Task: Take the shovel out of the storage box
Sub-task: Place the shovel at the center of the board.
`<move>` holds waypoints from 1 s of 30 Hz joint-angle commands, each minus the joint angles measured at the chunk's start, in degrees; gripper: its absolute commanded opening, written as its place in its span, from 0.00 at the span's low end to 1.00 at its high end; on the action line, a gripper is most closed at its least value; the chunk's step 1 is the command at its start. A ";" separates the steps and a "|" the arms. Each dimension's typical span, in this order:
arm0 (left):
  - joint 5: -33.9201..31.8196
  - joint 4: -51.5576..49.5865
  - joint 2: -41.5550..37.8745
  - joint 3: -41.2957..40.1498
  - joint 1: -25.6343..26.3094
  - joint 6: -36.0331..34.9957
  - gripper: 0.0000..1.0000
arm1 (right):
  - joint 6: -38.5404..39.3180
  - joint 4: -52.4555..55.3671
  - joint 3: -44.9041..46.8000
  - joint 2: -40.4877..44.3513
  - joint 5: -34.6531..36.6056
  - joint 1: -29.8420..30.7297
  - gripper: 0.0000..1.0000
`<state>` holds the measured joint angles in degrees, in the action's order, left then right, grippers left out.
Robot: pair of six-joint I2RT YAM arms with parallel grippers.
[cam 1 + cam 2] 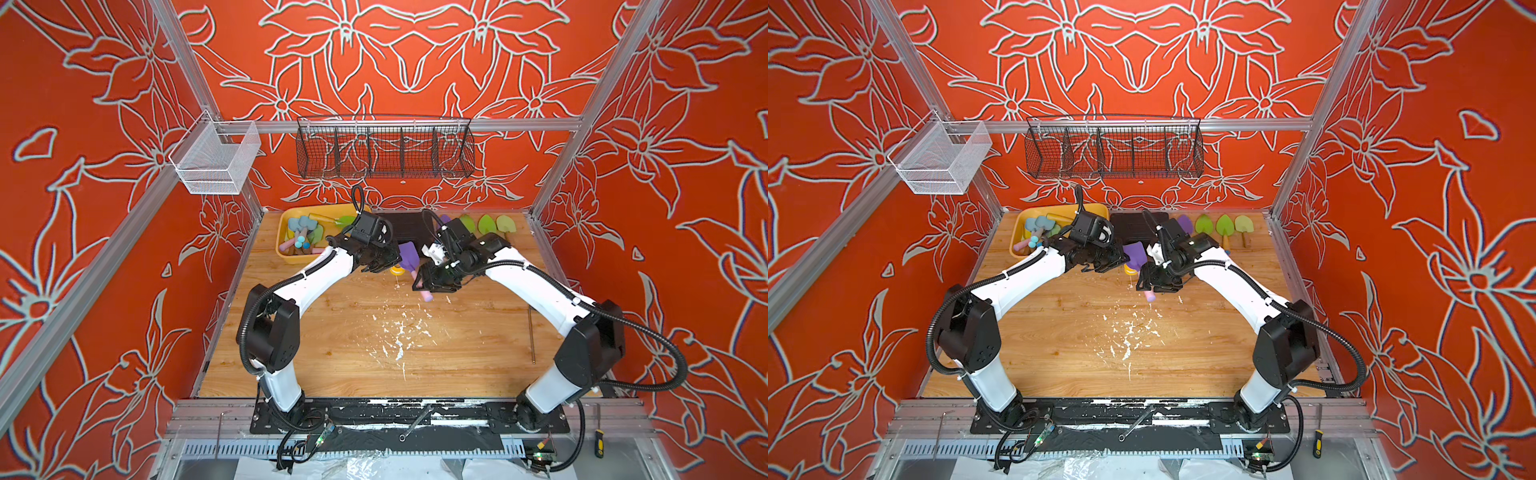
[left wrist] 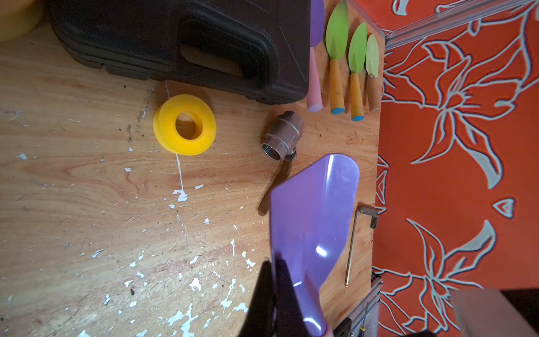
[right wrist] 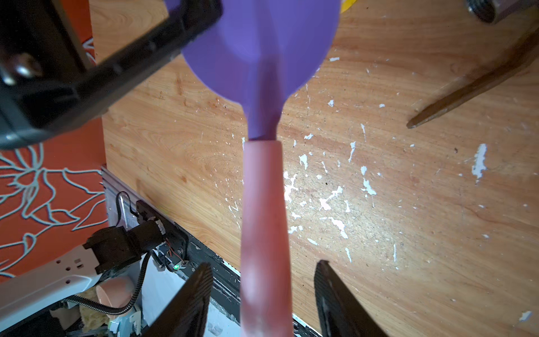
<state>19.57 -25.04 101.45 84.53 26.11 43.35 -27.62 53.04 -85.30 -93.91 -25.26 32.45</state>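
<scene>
Inspecting both top views: the shovel, purple blade on a pink handle, hangs clear of the storage box. The box sits at the far left corner of the tabletop with other shovels lying in it. The shovel is in the air over the far middle of the tabletop, between the two arms. The left tool is clenched on the blade, and the right tool straddles the handle near its pink end. Judgement: removal from the box is done. The arrangement reads as a hand-over to the right arm, perhaps bound for the row of green shovels along the far edge near the right corner.

Left wrist view: the blade's glossy hollow faces the camera, pinched at its rim near the neck by dark fingers. Holding the blade leaves the whole handle free for the other arm. Beneath lie a yellow tape roll, a ball valve, a black case and a hex key, none touched.

Right wrist view: the handle runs down the centre between two fingers, with a gap showing on either side. The right tool is released and not yet gripping. Risk: the rim pinch is narrow, so letting go before the right tool closes would drop the shovel.
</scene>
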 commanded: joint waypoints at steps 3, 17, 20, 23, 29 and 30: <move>-0.24 -1.94 1.13 1.33 0.43 0.59 0.00 | 2.96 4.85 -2.54 -3.39 8.35 2.55 0.48; 2.28 0.94 -0.26 -0.02 0.44 2.44 0.14 | 5.16 7.41 -3.13 -3.00 13.26 3.03 0.00; 1.72 1.63 -2.43 -0.76 0.26 3.57 0.65 | 7.19 9.37 -2.35 -1.52 15.15 0.82 0.00; 1.46 1.21 -5.84 -1.04 -0.31 3.60 0.78 | 11.39 9.10 1.65 2.07 15.90 -5.21 0.00; -2.12 -1.52 -15.60 -2.64 -1.05 0.46 0.95 | 26.20 4.26 11.63 9.14 17.53 -22.82 0.00; -2.84 -2.08 -17.15 -2.94 -1.06 -0.48 0.99 | 28.66 3.67 12.35 9.27 17.77 -26.52 0.00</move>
<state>19.09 -25.50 88.99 82.15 25.43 45.15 -8.86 58.04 -74.59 -86.59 -9.69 11.20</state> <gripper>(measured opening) 0.969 0.269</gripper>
